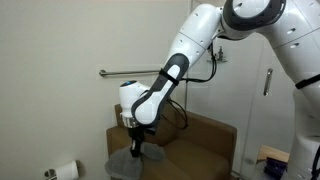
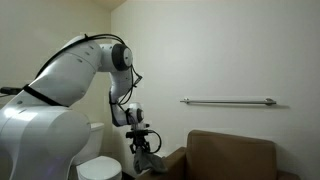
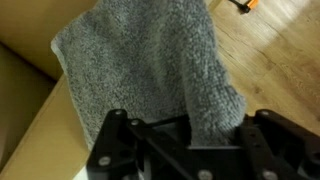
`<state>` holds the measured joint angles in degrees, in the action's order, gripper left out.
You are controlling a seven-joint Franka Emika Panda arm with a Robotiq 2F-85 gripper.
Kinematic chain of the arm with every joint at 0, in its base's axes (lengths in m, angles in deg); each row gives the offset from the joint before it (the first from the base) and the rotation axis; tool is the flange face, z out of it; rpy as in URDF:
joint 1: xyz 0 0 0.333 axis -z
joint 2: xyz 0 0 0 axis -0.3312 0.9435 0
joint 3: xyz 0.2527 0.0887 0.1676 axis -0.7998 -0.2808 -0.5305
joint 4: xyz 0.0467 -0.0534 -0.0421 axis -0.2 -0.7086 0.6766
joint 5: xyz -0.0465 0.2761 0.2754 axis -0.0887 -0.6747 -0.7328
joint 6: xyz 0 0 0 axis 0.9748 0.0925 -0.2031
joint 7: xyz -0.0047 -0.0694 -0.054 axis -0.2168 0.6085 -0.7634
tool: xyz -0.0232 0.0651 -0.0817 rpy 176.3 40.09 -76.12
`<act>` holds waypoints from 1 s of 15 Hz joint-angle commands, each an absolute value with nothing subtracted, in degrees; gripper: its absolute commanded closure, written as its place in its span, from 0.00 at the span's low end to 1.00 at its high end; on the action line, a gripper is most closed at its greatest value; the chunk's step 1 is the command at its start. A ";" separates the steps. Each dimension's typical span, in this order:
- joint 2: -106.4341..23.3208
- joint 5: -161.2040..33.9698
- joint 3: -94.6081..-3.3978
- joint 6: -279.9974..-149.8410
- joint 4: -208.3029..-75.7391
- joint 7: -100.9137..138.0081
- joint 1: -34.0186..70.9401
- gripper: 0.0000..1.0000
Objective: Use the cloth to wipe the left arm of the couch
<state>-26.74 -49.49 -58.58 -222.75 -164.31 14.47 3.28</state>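
In an exterior view the claw (image 1: 138, 142) points straight down. The grey cloth (image 1: 128, 163) fans out just below it, at the end of the brown couch (image 1: 205, 140), which stretches away to one side of the claw.

In an exterior view the claw (image 2: 143, 146) is again over the couch's (image 2: 235, 155) end, with the cloth (image 2: 150, 163) bunched directly beneath. Whether the cloth presses on the arm cannot be told here.

In the wrist view the claw (image 3: 185, 140) is closed on the cloth (image 3: 150, 60). A fold is pinched between the 2 fingers (image 3: 112, 140), and the rest lies spread ahead of the claw. The couch (image 3: 35, 135) is to one side and the wooden floor (image 3: 285, 55) to the other.

The cloth looks like thick terry: light, soft and floppy, so it should drag and fold rather than push. I judge a pinch well in from the edge would hold best.
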 commanded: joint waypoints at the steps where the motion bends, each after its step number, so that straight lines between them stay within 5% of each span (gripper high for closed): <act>1: -23.03 -41.54 -56.10 -211.15 -153.07 16.51 -3.74 0.96; 8: -9.64 -33.10 -54.07 -196.68 -131.82 16.37 -9.38 0.97; 15: -10.13 -34.44 -55.28 -199.04 -133.22 15.71 -8.09 0.97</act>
<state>-10.33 -34.83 -54.70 -199.38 -133.59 15.52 -8.46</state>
